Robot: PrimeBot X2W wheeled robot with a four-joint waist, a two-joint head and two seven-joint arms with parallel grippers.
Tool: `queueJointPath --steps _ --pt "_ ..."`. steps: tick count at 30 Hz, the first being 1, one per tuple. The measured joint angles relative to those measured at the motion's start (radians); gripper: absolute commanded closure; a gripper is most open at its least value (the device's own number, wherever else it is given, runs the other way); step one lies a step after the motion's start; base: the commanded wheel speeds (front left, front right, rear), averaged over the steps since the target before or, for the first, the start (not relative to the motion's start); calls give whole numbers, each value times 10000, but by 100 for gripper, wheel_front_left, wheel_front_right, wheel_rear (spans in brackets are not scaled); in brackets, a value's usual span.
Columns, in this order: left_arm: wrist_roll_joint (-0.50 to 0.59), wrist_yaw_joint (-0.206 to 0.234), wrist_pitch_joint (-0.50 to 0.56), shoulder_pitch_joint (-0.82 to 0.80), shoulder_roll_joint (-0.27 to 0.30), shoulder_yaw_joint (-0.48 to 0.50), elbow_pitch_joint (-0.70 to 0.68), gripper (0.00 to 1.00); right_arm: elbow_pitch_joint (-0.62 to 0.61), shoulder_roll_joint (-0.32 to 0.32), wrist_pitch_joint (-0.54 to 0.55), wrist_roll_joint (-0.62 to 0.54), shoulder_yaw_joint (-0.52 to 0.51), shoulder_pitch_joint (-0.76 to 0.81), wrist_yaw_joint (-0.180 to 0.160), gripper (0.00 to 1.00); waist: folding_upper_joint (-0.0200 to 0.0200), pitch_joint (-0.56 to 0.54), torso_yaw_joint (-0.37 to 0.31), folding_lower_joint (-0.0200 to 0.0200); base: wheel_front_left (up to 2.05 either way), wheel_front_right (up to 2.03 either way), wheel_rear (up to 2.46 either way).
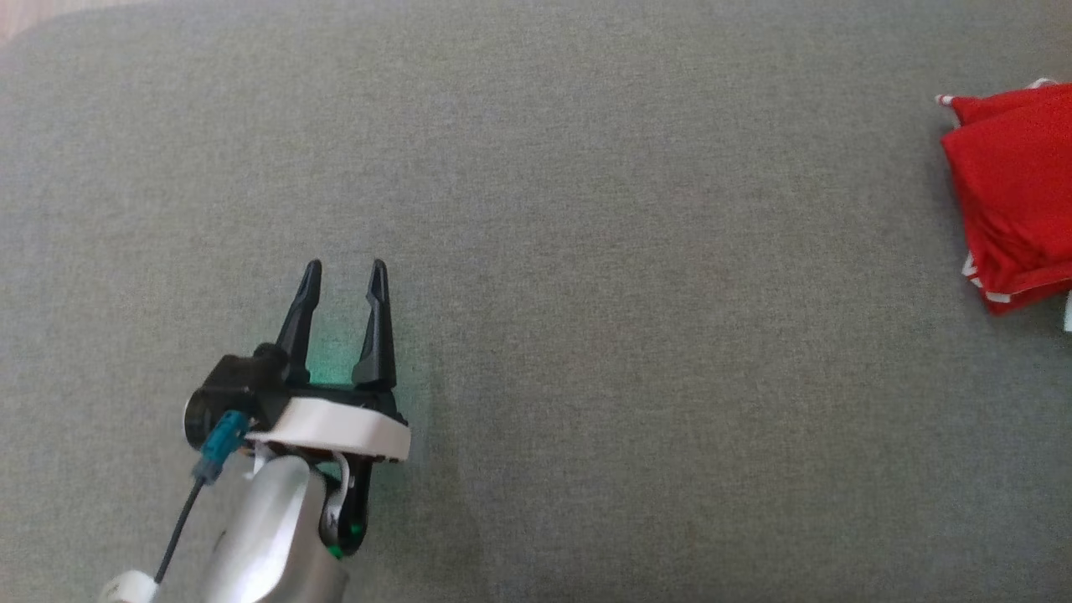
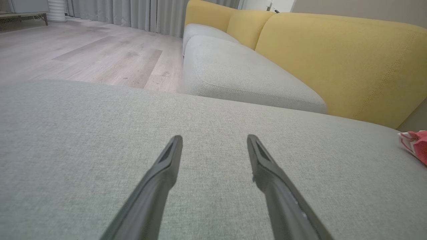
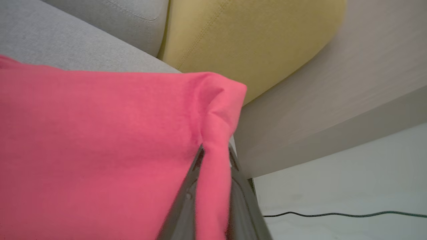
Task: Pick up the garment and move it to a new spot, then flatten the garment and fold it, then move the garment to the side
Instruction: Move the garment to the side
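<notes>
Pinching right gripper (image 3: 215, 150): my fingers are closed on a fold of the red garment (image 3: 100, 150); cloth hides where they meet
Garment spot: far right of the grey cushion (image 1: 536, 209), cut off by the head view's edge
Left gripper (image 1: 345, 268): jaws apart, empty, well apart from the garment

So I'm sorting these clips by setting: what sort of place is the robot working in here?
Probably a home living room: a sofa with grey seat cushions and yellow backrests, a wood-look floor, and long grey curtains. The red garment is on a wide grey upholstered seat.
</notes>
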Motion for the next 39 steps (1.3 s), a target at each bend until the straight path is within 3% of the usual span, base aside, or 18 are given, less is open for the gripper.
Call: queueJointPath --steps 9,10,11,12,20,25,34,39 --pt "2 -82 0 -174 -4 25 29 0 -830 502 393 -230 -832 407 0 100 0 132 -55 0 0 0 0" --pt "2 -82 0 -174 -4 29 40 0 -913 562 395 -284 -907 430 0 93 0 120 -73 0 0 0 0" --pt "2 -84 0 -174 -4 29 46 0 -974 627 393 -305 -993 430 0 10 0 104 -88 0 0 0 0" --pt "2 -86 0 -174 -4 31 58 0 -1012 692 393 -286 -1081 428 0 0 0 85 -105 0 0 0 0" --pt "2 -88 0 -174 -4 59 174 0 -1616 1243 267 -307 -1315 428 0 0 0 -255 -175 -1 0 0 0" --pt "2 -81 0 -69 -4 253 196 0 -2945 2692 -36 -40 -872 414 0 0 0 -910 -185 -2 0 0 0" --pt "2 -2 0 668 -4 531 -69 0 -4487 5158 -1386 1801 -322 1294 0 0 0 -1998 -117 -3 0 0 0" --pt "2 25 0 977 -2 598 -153 0 -4326 5538 -2324 3179 -221 2301 0 0 0 -2329 31 -3 0 0 0"
